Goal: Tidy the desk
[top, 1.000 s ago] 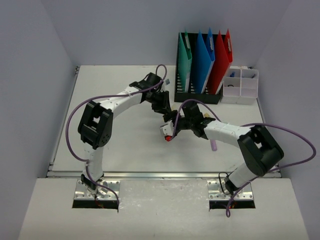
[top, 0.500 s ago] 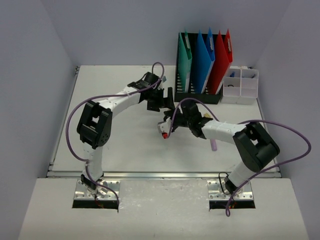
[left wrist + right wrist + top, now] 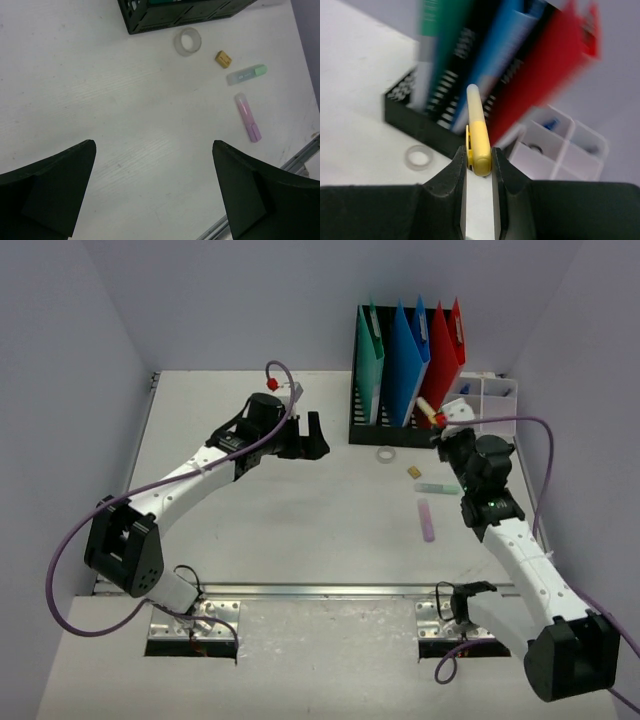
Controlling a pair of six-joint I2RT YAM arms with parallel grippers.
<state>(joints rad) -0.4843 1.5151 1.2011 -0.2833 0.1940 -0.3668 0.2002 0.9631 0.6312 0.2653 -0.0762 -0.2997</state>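
One yellow highlighter (image 3: pixel 479 134) sits clamped in right jaws — lower it into a box (image 3: pixel 564 146) compartment before release; left jaws gape empty.

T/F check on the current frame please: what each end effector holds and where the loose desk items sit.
1. The right end effector is shut on a yellow highlighter. True.
2. The left end effector holds the tape ring. False: it is open and empty, and the ring lies on the desk by the file holder.
3. The pink highlighter sits in the compartment box. False: it lies on the desk.
4. The eraser lies between the tape ring and the green highlighter. True.
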